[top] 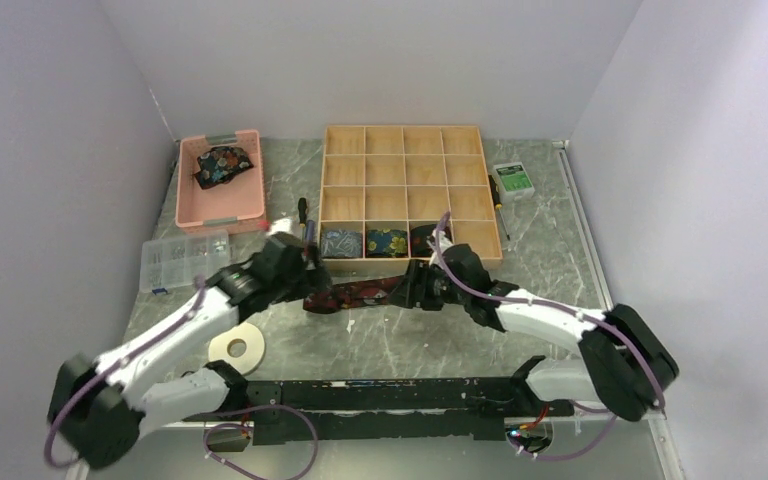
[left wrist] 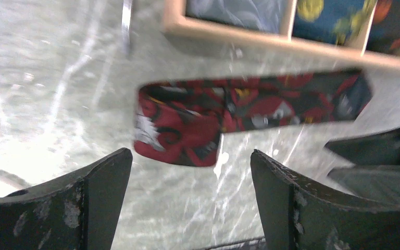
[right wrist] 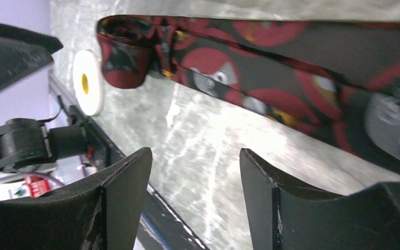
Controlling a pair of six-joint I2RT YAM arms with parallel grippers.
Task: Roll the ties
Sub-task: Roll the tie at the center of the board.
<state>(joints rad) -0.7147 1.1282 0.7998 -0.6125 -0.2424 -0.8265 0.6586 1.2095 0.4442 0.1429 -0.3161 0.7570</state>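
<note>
Grey marbled table [top: 380, 340] filled the workspace, closed in on three sides by plain pale walls [top: 360, 60].

1. Thing in hand. One red-and-black tie [top: 360, 293] lay flat on the table, just in front of the wooden tray [top: 403, 128] and running left to right between the two arms. Its left end looked folded over on itself.
2. Tool state. The left gripper [left wrist: 188, 153] stood with its jaws spread wide and nothing between them, the folded end lying just beyond its fingertips. The right gripper [right wrist: 195, 151] was likewise wide apart and empty, beside the strip's right portion.
3. Recommended procedure. The step in hand was judged to be starting the roll. The left gripper should pinch the folded end squarely across its full width, while the right gripper pins the strip flat. An off-centre grip would likely skew the roll.
4. Surroundings. Three rolled ties [top: 387, 241] occupied the left three compartments of the tray's nearest row. Another bundled tie [top: 222, 164] sat in the pink bin [top: 188, 190]. A white tape ring [top: 236, 348] and a clear box [top: 185, 260] lay nearby.
</note>
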